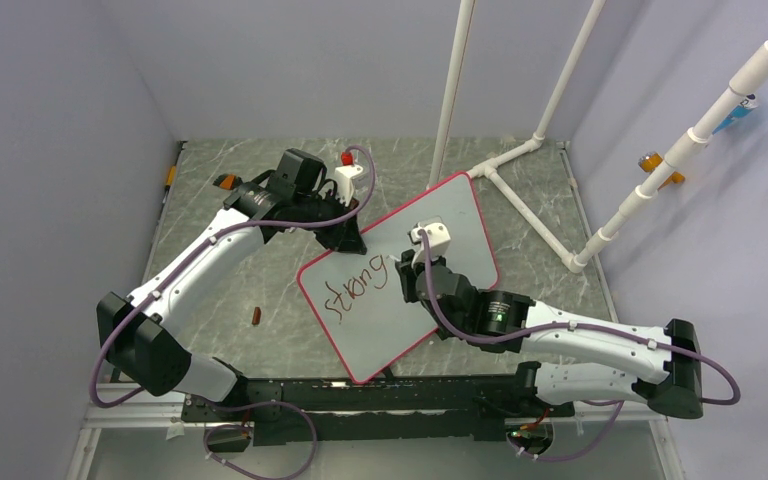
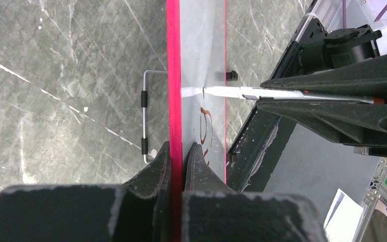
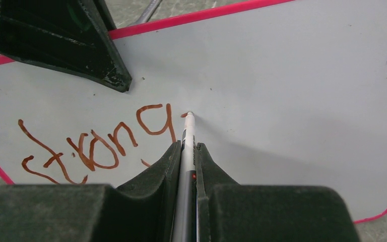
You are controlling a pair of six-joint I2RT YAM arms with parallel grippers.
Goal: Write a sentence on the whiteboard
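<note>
The whiteboard (image 1: 450,225), white with a pink-red rim, lies slanted on the table. It bears one word of the sentence (image 1: 355,288), "strong", in dark-red marker. My left gripper (image 1: 352,238) is shut on the board's far-left rim; the left wrist view shows its jaws (image 2: 178,148) pinching the rim (image 2: 173,75). My right gripper (image 1: 407,262) is shut on a white marker (image 3: 188,131). In the right wrist view (image 3: 186,147) the marker tip touches the board just right of the "g" of the writing (image 3: 95,146). The marker (image 2: 262,92) also shows in the left wrist view.
A white PVC pipe frame (image 1: 520,190) stands behind and right of the board. A small brown object (image 1: 256,317) lies on the marble table left of the board. A wire bracket (image 2: 145,116) sticks out behind the board's rim. A black clip (image 2: 230,75) sits on its near edge.
</note>
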